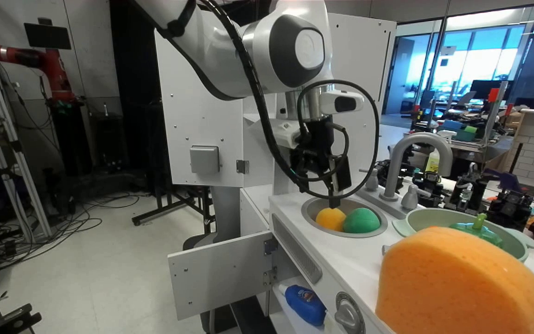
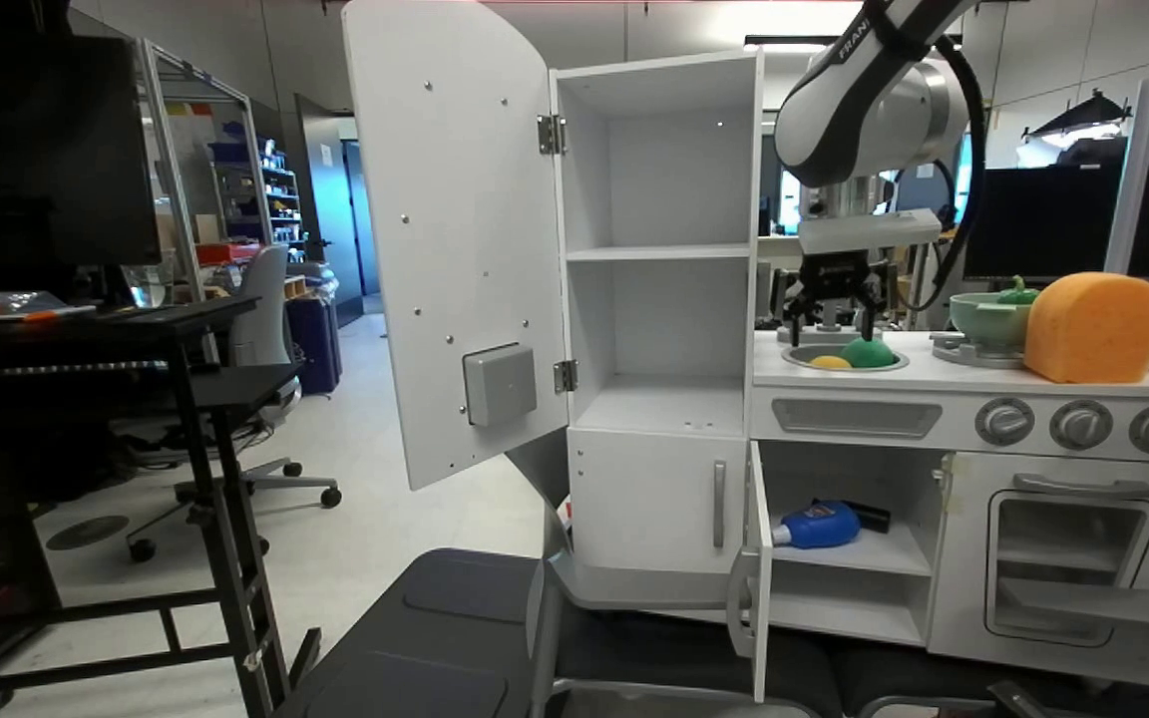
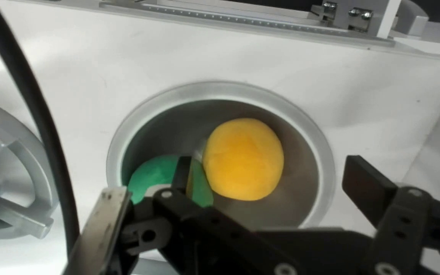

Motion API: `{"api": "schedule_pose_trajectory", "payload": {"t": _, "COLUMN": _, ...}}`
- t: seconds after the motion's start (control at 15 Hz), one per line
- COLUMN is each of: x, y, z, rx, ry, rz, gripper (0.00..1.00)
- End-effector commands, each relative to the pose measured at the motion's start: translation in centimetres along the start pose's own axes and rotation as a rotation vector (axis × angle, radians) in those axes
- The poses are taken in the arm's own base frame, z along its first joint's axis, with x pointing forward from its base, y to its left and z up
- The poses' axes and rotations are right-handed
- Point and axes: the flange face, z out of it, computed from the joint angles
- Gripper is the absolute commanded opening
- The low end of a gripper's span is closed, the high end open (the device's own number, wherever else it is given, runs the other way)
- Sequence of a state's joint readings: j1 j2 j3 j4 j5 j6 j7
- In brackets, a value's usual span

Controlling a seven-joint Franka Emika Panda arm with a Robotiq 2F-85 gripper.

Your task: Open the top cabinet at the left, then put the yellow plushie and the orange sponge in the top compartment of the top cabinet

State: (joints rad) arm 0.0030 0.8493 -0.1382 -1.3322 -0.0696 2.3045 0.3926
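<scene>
The yellow plushie (image 3: 245,159) lies in the round sink (image 3: 220,89), against a green rounded toy (image 3: 149,173). My gripper (image 3: 275,179) is open above the sink with nothing between its fingers. In the wrist view, one finger overlaps the green toy and the other shows beyond the sink's rim. The orange sponge (image 2: 1096,329) stands on the counter, well away from the gripper (image 2: 831,331). At the left, the top cabinet's arch-topped door (image 2: 465,239) is swung wide. Its top compartment (image 2: 679,179) holds nothing and sits above a shelf (image 2: 656,253).
Behind the sink rises a grey faucet (image 1: 420,139). A pale green bowl (image 2: 983,321) holding a green pepper-like toy (image 1: 478,232) sits beside the sponge. The low cabinet door (image 1: 223,273) juts out; inside lies a blue bottle (image 2: 819,525). A black cable loops around the wrist.
</scene>
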Motion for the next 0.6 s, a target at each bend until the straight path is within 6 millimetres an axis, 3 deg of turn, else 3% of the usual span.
{"api": "schedule_pose_trajectory", "payload": {"t": 0.0, "x": 1.1, "y": 0.4, "z": 2.5, "rx": -0.020, "ry": -0.035, "rz": -0.013, "gripper": 1.00}}
{"api": "schedule_pose_trajectory", "payload": {"t": 0.2, "x": 1.3, "y": 0.6, "z": 4.7, "rx": -0.031, "ry": -0.055, "rz": -0.017, "gripper": 1.00}}
{"api": "schedule_pose_trajectory", "payload": {"t": 0.33, "x": 1.7, "y": -0.2, "z": 4.3, "rx": -0.037, "ry": -0.058, "rz": -0.024, "gripper": 1.00}}
{"api": "schedule_pose_trajectory", "payload": {"t": 0.4, "x": 1.8, "y": 0.3, "z": 4.8, "rx": -0.039, "ry": -0.060, "rz": -0.023, "gripper": 1.00}}
{"api": "schedule_pose_trajectory", "payload": {"t": 0.53, "x": 2.4, "y": 0.0, "z": 3.5, "rx": -0.046, "ry": -0.057, "rz": -0.021, "gripper": 1.00}}
